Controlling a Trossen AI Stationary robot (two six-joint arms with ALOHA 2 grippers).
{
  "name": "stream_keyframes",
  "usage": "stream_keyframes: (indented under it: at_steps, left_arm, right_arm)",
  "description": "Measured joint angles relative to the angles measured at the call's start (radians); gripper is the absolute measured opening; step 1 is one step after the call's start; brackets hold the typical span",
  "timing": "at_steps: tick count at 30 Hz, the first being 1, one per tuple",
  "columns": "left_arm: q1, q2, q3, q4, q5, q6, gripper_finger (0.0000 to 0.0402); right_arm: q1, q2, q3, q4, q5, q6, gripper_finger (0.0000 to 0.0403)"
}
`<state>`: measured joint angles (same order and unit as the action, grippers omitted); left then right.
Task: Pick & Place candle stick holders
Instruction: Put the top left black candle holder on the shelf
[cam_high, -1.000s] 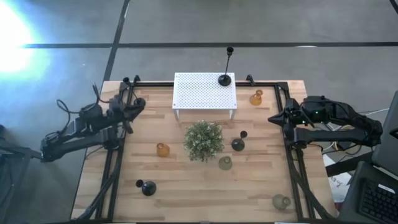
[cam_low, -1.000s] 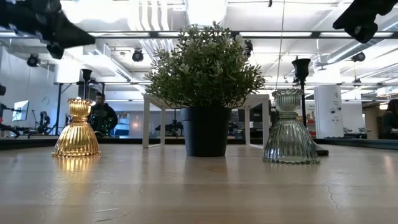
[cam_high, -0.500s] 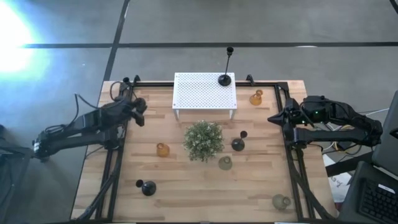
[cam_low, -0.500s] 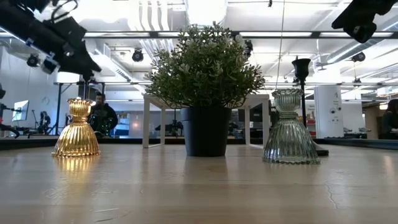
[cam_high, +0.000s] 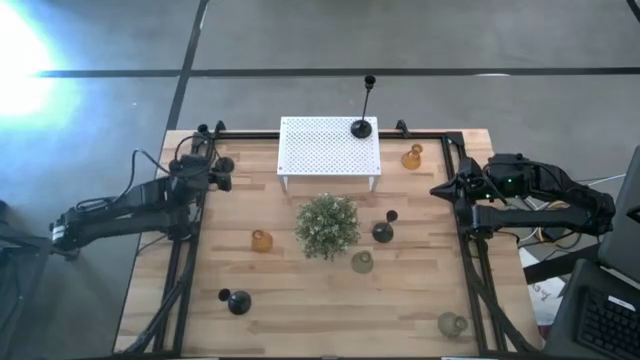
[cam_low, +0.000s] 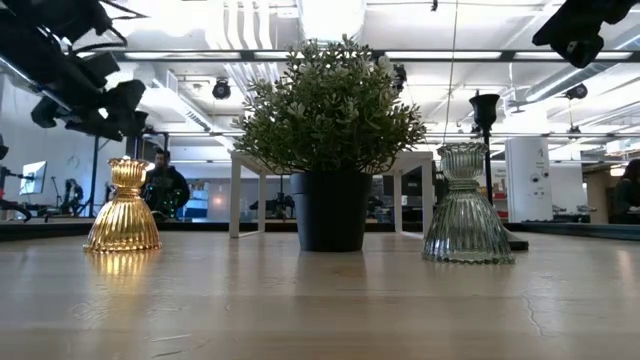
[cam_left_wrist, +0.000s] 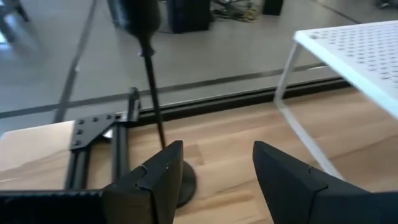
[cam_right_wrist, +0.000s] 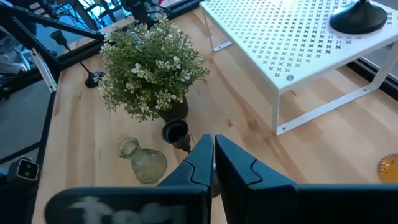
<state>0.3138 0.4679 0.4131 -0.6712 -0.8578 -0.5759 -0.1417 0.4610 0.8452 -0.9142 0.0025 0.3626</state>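
My left gripper (cam_high: 221, 176) is open above the table's far left part; it also shows in its wrist view (cam_left_wrist: 214, 180) and in the low view (cam_low: 105, 105). A tall thin black stem (cam_left_wrist: 152, 93) stands on its round base (cam_left_wrist: 185, 182) just beyond one finger, apart from it. A second tall stem (cam_high: 362, 127) stands on the white stand (cam_high: 320, 148). Amber holders (cam_high: 261, 240) (cam_high: 412, 157), black holders (cam_high: 383, 232) (cam_high: 238, 302) and clear-grey holders (cam_high: 362, 262) (cam_high: 452, 324) stand on the table. My right gripper (cam_high: 440, 190) is shut and empty at the right edge.
A bushy green plant (cam_high: 328, 225) in a dark pot stands mid-table, in front of the white perforated stand. Black frame rails (cam_high: 185, 260) run along the table's left and right sides, with a bracket (cam_left_wrist: 93, 127) at the far left corner. People show in the room behind.
My left gripper has come down toward the table at its far left part, and its arm has swung a little. The right arm and all holders have kept still.
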Motion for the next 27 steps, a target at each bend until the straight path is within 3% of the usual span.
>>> stream_keyframes:
  at_steps: [7,19,27]
  left_arm:
    - [0.000,0.055,-0.037,0.033,-0.088,0.002,0.0199]
    - [0.006,0.092,-0.148,0.286,-0.229,0.086,0.0200]
    - [0.062,0.093,-0.160,0.375,-0.239,0.140,0.0200]
  right_arm:
    - [0.000,0.000,0.000,0.036,0.000,-0.012,0.0012]
    - [0.000,0.000,0.000,0.041,0.000,-0.020,0.0012]
    - [0.000,0.000,0.000,0.069,0.000,-0.036,0.0012]
